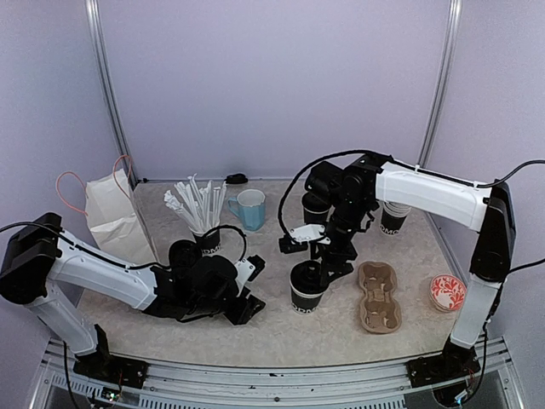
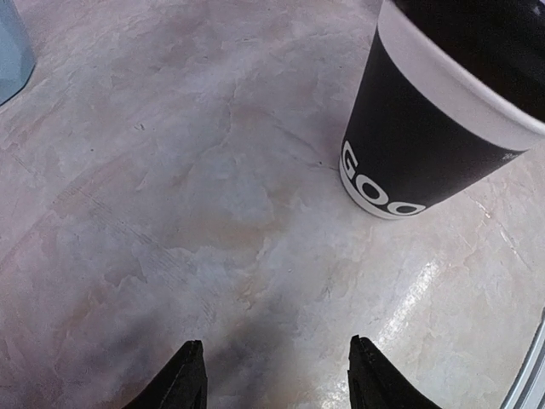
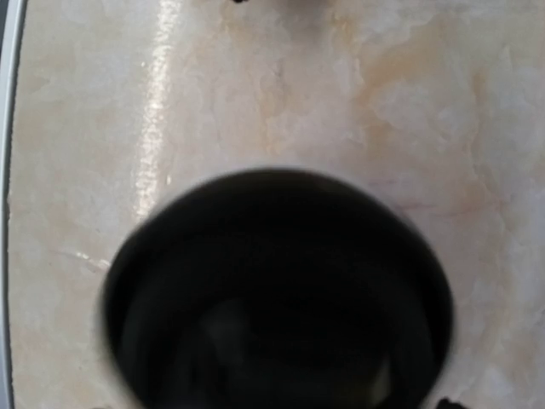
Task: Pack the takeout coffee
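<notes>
Two spread fingers of the left pincer [image 2: 277, 362] stand empty over the beige marbled tabletop [image 2: 170, 170], just left of an open black takeout cup [image 2: 409, 128] whose white lettering starts "GOO". The right pincer [image 1: 328, 260] hangs directly above that cup's mouth [image 3: 277, 298], and whether it grips cannot be told. Pale lilac walls [image 1: 272, 85] enclose the tabletop.

White capitals "GOO" near the base of the black takeout cup [image 2: 417, 145] (the word runs on round the wall, unread); no other lettering legible.

The open cup [image 3: 277, 298] is blurred and cropped below.
</notes>
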### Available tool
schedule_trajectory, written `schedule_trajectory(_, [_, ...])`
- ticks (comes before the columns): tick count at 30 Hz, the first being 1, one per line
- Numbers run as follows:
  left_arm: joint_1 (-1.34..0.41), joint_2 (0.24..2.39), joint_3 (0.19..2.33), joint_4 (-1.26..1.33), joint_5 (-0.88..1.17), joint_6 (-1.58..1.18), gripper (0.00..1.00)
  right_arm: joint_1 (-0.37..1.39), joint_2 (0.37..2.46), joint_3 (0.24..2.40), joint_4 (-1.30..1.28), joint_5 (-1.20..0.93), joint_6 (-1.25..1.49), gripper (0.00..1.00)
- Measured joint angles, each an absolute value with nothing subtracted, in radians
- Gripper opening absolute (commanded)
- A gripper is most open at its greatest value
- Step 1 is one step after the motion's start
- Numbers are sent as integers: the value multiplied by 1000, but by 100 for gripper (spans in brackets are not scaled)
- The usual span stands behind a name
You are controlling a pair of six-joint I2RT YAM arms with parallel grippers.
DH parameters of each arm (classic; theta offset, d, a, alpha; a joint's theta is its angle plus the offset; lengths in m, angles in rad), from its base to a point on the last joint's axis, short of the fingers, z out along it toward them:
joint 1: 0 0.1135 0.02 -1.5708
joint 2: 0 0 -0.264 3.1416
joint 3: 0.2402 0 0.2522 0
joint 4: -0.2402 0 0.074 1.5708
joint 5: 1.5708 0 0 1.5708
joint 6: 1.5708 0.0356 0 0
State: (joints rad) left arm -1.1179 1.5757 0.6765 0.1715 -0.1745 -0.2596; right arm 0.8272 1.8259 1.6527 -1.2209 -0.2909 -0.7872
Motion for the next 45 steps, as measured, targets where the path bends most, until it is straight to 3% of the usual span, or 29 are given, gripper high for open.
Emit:
schedule_trajectory(6, [-1113, 1576, 670, 186, -164, -283, 56, 829, 1829, 1664, -1220, -297, -781, 88])
schedule_trajectory(15, [-1043, 1528, 654, 192, -146, -381, 55, 810, 1814, 1671, -1192, -308, -764, 87])
schedule_trajectory(23, [-955, 1378, 678, 224, -44, -485, 57, 604, 1695, 1605, -1000, -453, -624, 81])
schedule_trajectory(27, [-955, 1405, 768, 233, 49, -524, 57, 522, 1664, 1491, -895, -566, -515, 78])
schedule_trajectory(34, [-978, 1496, 859, 258, 149, -545, 58, 515, 1666, 1300, -809, -709, -410, 80])
schedule_trajectory(45, [-1017, 1629, 954, 202, 167, -492, 57, 515, 1701, 1234, -802, -835, -398, 79])
